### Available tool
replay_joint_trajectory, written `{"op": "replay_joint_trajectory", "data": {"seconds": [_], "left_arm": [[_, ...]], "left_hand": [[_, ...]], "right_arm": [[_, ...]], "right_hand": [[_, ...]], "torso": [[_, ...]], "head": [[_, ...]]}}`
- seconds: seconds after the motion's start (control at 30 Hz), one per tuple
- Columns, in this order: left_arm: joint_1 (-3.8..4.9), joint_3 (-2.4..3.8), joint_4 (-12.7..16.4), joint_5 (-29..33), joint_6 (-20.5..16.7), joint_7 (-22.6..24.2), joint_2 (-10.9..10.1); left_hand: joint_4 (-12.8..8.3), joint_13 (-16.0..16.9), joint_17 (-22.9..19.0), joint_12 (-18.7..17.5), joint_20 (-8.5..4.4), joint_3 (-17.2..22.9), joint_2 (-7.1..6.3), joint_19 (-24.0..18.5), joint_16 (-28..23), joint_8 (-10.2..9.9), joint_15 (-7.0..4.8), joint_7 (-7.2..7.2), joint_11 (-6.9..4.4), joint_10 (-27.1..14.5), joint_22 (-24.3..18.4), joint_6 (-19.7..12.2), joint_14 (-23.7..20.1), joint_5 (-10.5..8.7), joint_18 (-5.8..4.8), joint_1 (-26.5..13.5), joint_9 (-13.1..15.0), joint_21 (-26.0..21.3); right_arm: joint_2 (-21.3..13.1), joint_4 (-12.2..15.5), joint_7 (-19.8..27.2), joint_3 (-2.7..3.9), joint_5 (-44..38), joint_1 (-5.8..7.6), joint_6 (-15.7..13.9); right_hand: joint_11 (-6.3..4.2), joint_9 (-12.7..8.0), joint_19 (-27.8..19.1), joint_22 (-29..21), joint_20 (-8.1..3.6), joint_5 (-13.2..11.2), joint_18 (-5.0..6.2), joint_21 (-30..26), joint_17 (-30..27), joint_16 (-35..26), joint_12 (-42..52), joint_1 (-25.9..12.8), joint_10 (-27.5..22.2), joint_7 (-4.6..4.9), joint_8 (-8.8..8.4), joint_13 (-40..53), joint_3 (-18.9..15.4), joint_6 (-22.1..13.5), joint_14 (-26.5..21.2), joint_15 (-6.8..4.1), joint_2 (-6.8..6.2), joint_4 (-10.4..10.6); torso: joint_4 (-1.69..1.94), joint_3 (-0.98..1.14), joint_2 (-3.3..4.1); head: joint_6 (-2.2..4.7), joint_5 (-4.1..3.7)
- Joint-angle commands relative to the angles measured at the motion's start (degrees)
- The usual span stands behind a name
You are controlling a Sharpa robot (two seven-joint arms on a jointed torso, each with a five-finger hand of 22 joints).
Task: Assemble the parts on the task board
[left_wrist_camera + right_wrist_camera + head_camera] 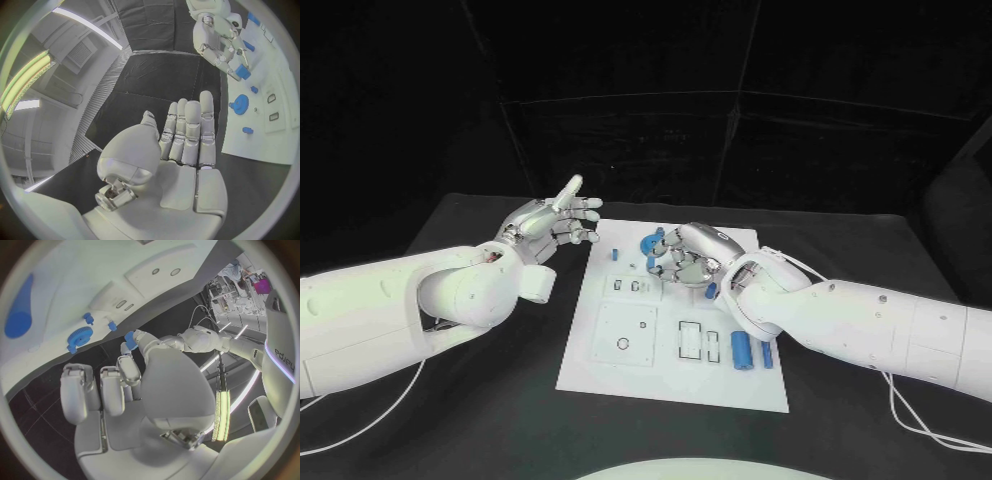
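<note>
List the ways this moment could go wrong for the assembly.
The right robot hand pinches a small blue plastic part only at its fingertips above the white rectangular task board; it might slip out. The round blue gear sits close beside those fingers and could get knocked. The left robot hand is open off the board, so nothing steadies it.

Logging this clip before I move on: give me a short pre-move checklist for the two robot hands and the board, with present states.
1. Right robot hand holds a small blue part at its fingertips: ok.
2. Right robot hand is over the task board: ok.
3. Left robot hand is empty, fingers apart, beside the board's far left corner: ok.
4. Blue gear sits on the board: ok.
5. Target slot for the held part: cannot tell.
</note>
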Motion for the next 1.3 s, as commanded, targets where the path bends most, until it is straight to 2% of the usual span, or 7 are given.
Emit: {"op": "replay_joint_trajectory", "data": {"seconds": [0.03,0.2,0.43,0.8,1.3], "left_arm": [[0.13,0.04,0.9,1.9,-1.7,2.7,0.2],[0.14,0.04,1.6,2.1,-2.2,3.1,0.4],[0.14,0.03,2.0,2.2,-2.4,3.2,0.6],[0.14,0.03,1.9,2.2,-2.3,3.1,0.9],[0.14,0.03,1.8,2.2,-1.9,2.8,1.0]], "left_hand": [[-0.1,-0.1,-0.3,-0.4,0.06,0.2,-0.01,-0.6,-0.4,-0.2,0.03,-0.04,0.01,-0.3,-0.1,-0.3,-0.6,0.22,0.75,0.6,-0.1,-0.2],[-0.2,-0.3,-1.4,-0.5,0.11,0.3,-0.06,-0.7,-1.1,-0.3,0.08,-0.07,0.05,-0.6,-0.3,-0.3,-1.3,0.22,0.75,0.9,-0.1,-0.5],[-0.2,-0.4,-1.8,-0.6,0.13,0.3,-0.08,-0.8,-1.2,-0.3,0.09,-0.06,0.06,-0.7,-0.3,-0.3,-1.5,0.21,0.75,0.9,-0.1,-0.5],[-0.2,-0.4,-1.7,-0.6,0.14,0.3,-0.09,-0.8,-1.2,-0.3,0.10,-0.05,0.07,-0.8,-0.4,-0.3,-1.5,0.21,0.75,1.0,-0.1,-0.6],[0.0,-0.6,-1.8,-0.7,0.18,0.3,-0.02,-0.8,-1.3,-0.3,0.15,0.02,0.13,-1.0,-0.5,-0.3,-1.5,0.21,0.75,0.9,-0.1,-0.7]], "right_arm": [[1.1,-1.3,-2.9,0.04,-2.7,-0.38,3.2],[2.5,-2.6,-4.3,0.06,-4.1,-1.18,3.7],[3.1,-2.8,-5.2,0.07,-5.0,-1.71,4.0],[3.4,-2.7,-6.7,0.07,-5.9,-1.88,5.4],[3.6,-2.7,-9.1,0.07,-7.6,-1.91,6.4]], "right_hand": [[-0.05,0.2,1.7,10.0,-0.32,0.0,0.09,0.2,8.5,0.0,0.0,0.1,0.3,-0.43,0.19,-0.1,0.0,1.0,4.5,-0.29,0.70,-0.3],[-0.05,0.2,1.7,10.0,-0.32,0.0,0.08,0.2,8.5,0.1,0.0,0.1,0.4,-0.43,0.18,0.0,0.0,1.0,4.5,-0.29,0.71,-0.3],[-0.05,0.2,1.6,9.9,-0.32,-0.1,0.10,0.1,8.4,0.0,0.0,0.1,0.3,-0.43,0.18,0.0,0.0,1.0,4.5,-0.28,0.75,-0.3],[0.02,0.2,1.5,9.8,-0.30,-0.5,0.14,0.0,8.3,-0.1,-0.2,-0.3,0.2,-0.36,0.14,-0.1,-0.2,0.9,4.4,-0.24,0.70,-0.2],[0.09,0.1,1.1,9.3,-0.26,-0.9,0.26,-0.2,7.9,-0.4,-1.0,-0.8,-0.4,-0.27,-0.03,-0.9,-0.4,0.7,4.3,-0.18,0.52,-0.2]], "torso": [[-0.05,0.00,0.01],[-0.05,0.12,0.00],[-0.17,0.06,-0.02],[-0.16,0.10,0.01],[-0.13,0.06,-0.03]], "head": [[-0.07,0.06],[-0.21,0.46],[-0.46,0.69],[-0.99,0.81],[-1.20,0.90]]}}
